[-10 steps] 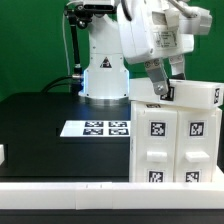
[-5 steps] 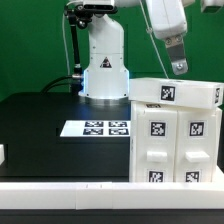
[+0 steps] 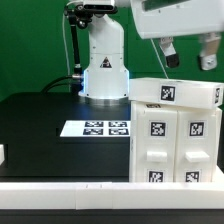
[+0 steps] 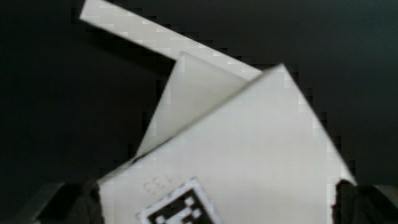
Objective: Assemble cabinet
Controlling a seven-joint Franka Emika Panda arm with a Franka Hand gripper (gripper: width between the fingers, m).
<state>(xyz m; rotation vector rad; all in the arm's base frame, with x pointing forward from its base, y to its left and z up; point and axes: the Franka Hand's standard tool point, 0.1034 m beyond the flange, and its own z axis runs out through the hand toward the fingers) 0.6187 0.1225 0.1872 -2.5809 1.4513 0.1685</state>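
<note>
The cabinet is a big white box with black-and-white tags, standing at the exterior view's right. Two door panels are on its front and the top slab lies on it. My gripper hangs above the top slab, open and empty, its two fingers spread wide and clear of the cabinet. In the wrist view the cabinet takes up the middle and bottom of the frame, with a tag on it. My gripper shows only as dark fingertips at either side of it.
The marker board lies flat on the black table in front of the robot base. A small white part sits at the exterior view's left edge. A white rim runs along the table's near edge.
The gripper was down at the top slab's edge one second ago. It has risen clear, shifted toward the exterior view's right and turned, so both fingers now show spread open.
</note>
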